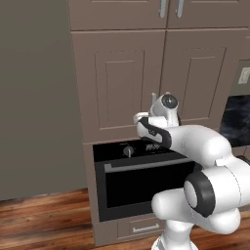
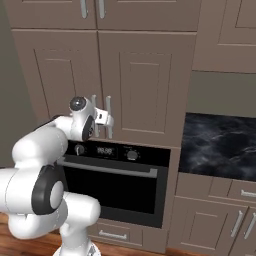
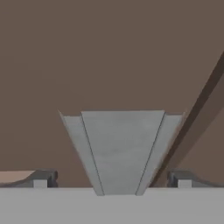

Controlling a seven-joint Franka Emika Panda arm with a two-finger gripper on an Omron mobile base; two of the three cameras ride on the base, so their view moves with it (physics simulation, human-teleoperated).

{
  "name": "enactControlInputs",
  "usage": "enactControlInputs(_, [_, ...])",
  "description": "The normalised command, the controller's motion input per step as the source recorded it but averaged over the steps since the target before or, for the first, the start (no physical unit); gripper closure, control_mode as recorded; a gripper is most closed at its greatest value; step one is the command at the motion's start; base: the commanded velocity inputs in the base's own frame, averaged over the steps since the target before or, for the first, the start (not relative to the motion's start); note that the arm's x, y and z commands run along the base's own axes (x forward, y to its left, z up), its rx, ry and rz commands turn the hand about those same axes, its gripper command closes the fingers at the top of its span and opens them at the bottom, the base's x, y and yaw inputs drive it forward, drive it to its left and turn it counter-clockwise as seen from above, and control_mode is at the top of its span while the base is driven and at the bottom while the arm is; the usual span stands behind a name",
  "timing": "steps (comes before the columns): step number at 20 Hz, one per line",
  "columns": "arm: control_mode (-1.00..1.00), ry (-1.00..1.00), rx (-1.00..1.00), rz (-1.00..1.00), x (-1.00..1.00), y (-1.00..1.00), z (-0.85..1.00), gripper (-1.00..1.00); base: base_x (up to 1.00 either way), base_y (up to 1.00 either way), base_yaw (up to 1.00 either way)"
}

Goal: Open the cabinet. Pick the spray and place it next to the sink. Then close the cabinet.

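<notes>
Reaching from my remote station, I had the gripper up against the cabinet, its jaws spread wide with a silver bar handle standing between the two dark fingertips in the hand view, touched by neither. The handle rose from the bottom of that picture as a broad grey wedge, centred in the gap, with the flat brown door face behind it and a dark seam slanting up at the right. From the right base view, the hand sat low on the tall doors, at the middle of the pair of handles beside the centre seam, and both doors were shut. I could not tell from either base camera which door's handle lay between the jaws. From the left base view, the gripper was largely masked by the arm's own wrist, pressed close to the same door.

Directly below the hand sat the black oven, its control strip with a knob and small display just under the wrist, and its long horizontal bar further down. Above the tall doors ran a row of shorter doors in the same colour. To the right lay a dark marbled counter over lower cupboards, and a wooden floor spread to the left.
</notes>
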Motion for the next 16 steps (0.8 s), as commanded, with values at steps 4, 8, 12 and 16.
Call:
enactControlInputs(4, [-1.00,0.00,0.00,0.00,0.00,0.00,0.00,-1.00,0.00,0.00,0.00])
enactControlInputs(8, [-1.00,0.00,0.00,0.00,0.00,0.00,0.00,1.00,0.00,0.00,0.00])
enactControlInputs(12, [-1.00,0.00,0.00,0.00,0.00,0.00,0.00,1.00,0.00,0.00,0.00])
enactControlInputs(16, [-1.00,0.00,0.00,0.00,-0.03,0.05,0.00,1.00,0.00,0.00,0.00])
